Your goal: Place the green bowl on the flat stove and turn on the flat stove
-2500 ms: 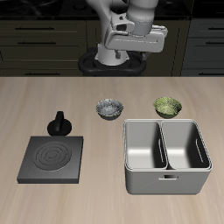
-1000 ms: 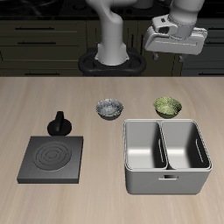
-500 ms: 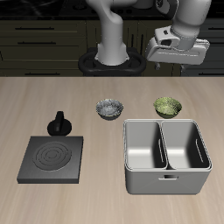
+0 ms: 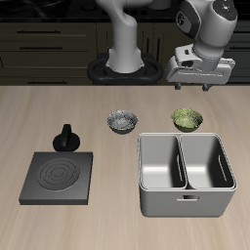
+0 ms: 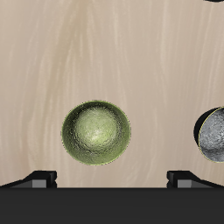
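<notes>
The green bowl (image 4: 187,119) (image 5: 96,132) sits upright on the table just behind the metal tray, olive with a speckled inside. High above it hangs my gripper (image 4: 194,86) (image 5: 112,179), open, its fingertips (image 5: 41,178) spread wide with nothing between them. The flat stove (image 4: 59,177), a dark square plate with ring marks, lies far across the table toward the front edge. Its black knob (image 4: 65,138) stands at its back edge. Only the exterior view shows the stove.
A grey-white patterned bowl (image 4: 122,121) (image 5: 213,136) rests beside the green bowl, between it and the stove's knob. The grey two-compartment metal tray (image 4: 186,200) stands in front of the green bowl.
The gripper has swung from the middle of the table's back over to above the green bowl and has come down a little. Nothing on the table has moved.
</notes>
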Robot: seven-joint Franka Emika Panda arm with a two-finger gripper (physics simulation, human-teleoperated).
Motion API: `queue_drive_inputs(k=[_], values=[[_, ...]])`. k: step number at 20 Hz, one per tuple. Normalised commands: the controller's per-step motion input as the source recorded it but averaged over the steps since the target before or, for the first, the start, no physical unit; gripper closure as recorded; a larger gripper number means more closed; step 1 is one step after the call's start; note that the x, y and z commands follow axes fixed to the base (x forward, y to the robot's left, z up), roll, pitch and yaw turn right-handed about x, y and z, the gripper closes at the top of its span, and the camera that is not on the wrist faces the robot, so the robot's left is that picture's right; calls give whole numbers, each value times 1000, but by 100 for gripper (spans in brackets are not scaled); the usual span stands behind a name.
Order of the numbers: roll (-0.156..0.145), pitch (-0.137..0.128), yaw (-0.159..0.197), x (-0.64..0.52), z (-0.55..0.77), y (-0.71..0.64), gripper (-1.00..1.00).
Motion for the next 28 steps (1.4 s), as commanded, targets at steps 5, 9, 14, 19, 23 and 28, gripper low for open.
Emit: queue_drive_inputs(k=[5, 9, 14, 19, 23, 28], values=[[15, 28, -34, -12, -274, -5, -100], [-9, 10, -30, 0, -348, -13, -100], [9, 21, -8, 9, -340, 5, -100], [-8, 24, -15, 1, -284, -62, -100], [-15, 37, -3, -21, -329, -108, -100], [-19, 49, 0, -21, -342, -143, -100]])
